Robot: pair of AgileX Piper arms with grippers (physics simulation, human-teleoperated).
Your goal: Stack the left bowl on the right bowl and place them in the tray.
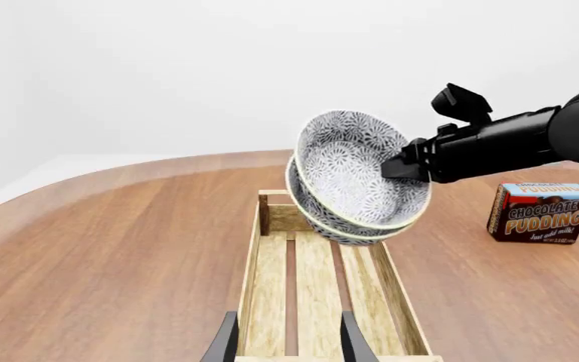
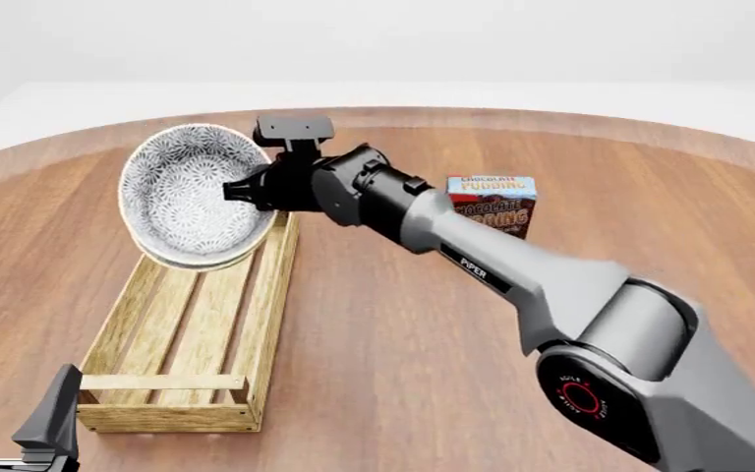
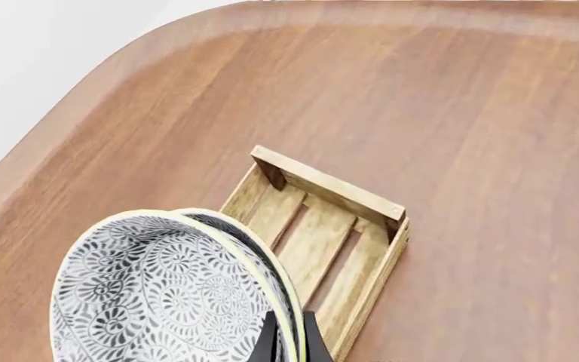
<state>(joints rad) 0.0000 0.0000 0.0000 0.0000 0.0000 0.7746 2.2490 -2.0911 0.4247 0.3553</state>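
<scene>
Two grey-patterned bowls are nested, the inner bowl [image 1: 355,166] sitting in the outer bowl [image 1: 315,213]. My right gripper [image 1: 405,167] is shut on their rims and holds the stack [image 2: 194,206] tilted steeply, above the far end of the light-wood slatted tray [image 2: 154,334]. The right wrist view shows the bowls [image 3: 159,294] pinched between the fingers [image 3: 287,339], with the tray [image 3: 320,241] below. My left gripper [image 2: 17,393] is open and empty, just short of the tray's near end [image 1: 269,294].
A chocolate pudding box [image 2: 493,204] stands upright on the wooden table to the right of the tray's far end; it also shows in the left wrist view [image 1: 539,213]. The right arm stretches diagonally across the table's middle.
</scene>
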